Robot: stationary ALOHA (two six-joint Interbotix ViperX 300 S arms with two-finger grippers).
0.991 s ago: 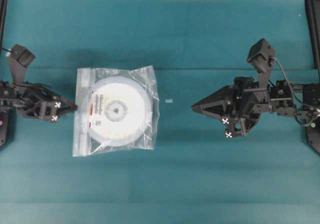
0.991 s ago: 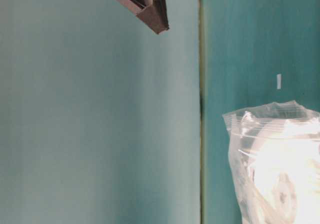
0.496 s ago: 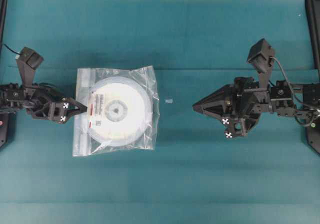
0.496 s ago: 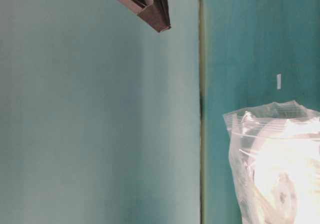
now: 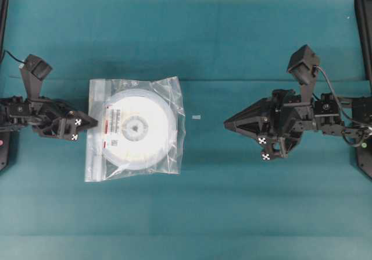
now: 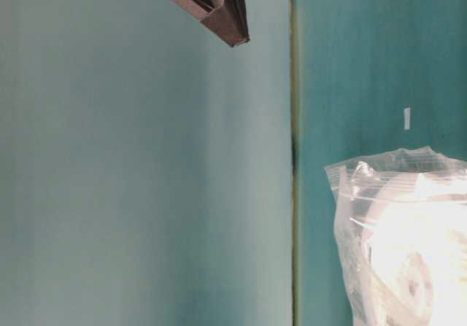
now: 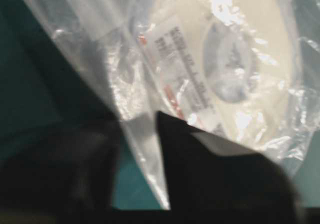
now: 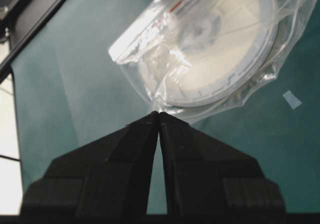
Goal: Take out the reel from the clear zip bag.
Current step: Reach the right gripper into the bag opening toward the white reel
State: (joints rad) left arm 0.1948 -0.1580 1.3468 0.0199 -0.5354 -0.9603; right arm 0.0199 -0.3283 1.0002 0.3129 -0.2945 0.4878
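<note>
Clear zip bag point(image 5: 133, 128) flat, reel point(image 5: 137, 131) inside

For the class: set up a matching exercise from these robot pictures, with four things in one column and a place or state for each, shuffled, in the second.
Things:
1. reel
2. clear zip bag
3. left tool
4. right tool

Places or states:
A. tips meeting, apart from the bag
B. lies flat on the teal table
C. at the bag's left edge
D. inside the bag

Pairs: 1-D, 2-B, 3-C, 4-A
</note>
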